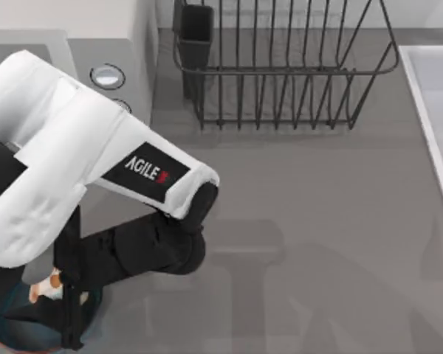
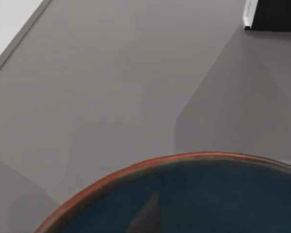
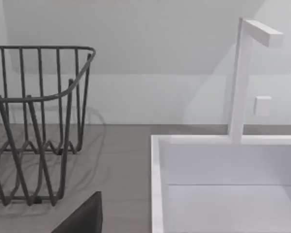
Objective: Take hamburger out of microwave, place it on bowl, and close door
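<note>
Hamburger (image 1: 46, 286) hangs pinched in left gripper (image 1: 55, 291) over the bowl (image 1: 29, 335); release next, I'd say, then shut the microwave (image 1: 96, 44) door.

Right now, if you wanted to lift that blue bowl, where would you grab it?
Probably the thin rim of the bowl, coming straight down from above, one finger inside and one outside. It's shallow and looks too wide to span. My left hand hangs over it.
</note>
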`<state>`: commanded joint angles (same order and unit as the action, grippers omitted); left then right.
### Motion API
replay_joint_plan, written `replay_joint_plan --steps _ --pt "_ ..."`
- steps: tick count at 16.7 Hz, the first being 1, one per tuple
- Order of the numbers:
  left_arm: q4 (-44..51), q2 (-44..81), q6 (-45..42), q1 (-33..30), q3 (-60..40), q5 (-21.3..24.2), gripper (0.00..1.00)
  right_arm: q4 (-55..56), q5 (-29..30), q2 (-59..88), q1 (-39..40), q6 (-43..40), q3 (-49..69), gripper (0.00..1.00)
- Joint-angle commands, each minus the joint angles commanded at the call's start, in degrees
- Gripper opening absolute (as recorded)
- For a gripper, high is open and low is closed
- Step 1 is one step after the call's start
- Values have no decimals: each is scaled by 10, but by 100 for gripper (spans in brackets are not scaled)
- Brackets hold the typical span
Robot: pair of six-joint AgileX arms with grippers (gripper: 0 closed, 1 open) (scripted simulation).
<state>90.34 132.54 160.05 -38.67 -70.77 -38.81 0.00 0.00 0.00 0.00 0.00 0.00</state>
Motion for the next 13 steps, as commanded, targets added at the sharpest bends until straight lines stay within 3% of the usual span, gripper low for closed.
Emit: replay_joint_plan --steps 8,13 --pt "-25 10 -6 10 28 -9 0 0 0 0 0 0 0 100" --pt "-25 10 -6 10 28 -9 38 0 0 0 0 0 0 100"
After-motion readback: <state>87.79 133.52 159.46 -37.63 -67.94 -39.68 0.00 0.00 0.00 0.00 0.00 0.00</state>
